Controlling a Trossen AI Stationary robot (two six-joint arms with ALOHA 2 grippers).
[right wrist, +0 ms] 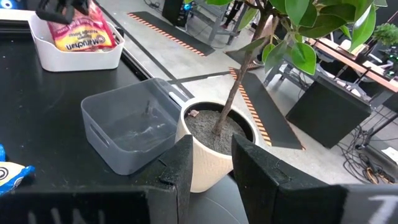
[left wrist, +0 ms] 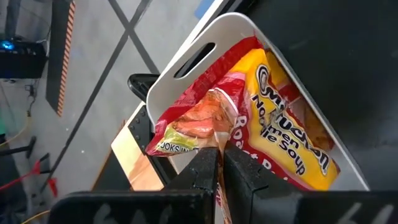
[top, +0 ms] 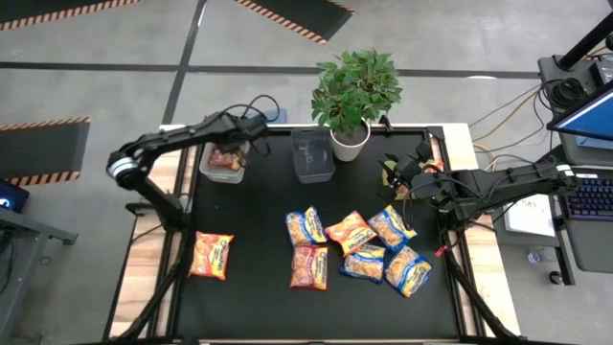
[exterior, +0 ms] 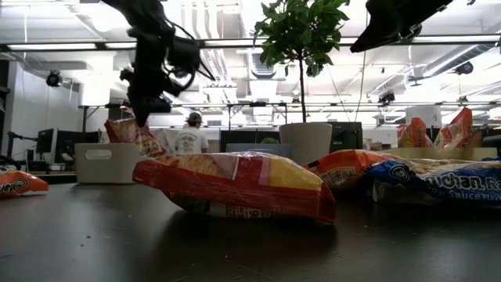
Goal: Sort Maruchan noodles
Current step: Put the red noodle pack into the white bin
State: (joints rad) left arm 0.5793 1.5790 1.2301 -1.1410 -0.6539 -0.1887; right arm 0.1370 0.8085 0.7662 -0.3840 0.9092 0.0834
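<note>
Red-and-yellow packet in white bin (grey bin beside).

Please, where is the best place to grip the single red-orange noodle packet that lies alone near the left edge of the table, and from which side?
The lone packet lies flat on the black table, apart from the others. Probably best to come straight down from above and pinch across its narrower width, or one crimped short edge, since nothing crowds it. The left gripper is nearest but is at the white bin.

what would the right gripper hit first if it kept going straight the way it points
Most likely the white plant pot: the right gripper, fingers open, points right at it. The empty grey bin sits just beside that line. Depth is hard to judge.
</note>
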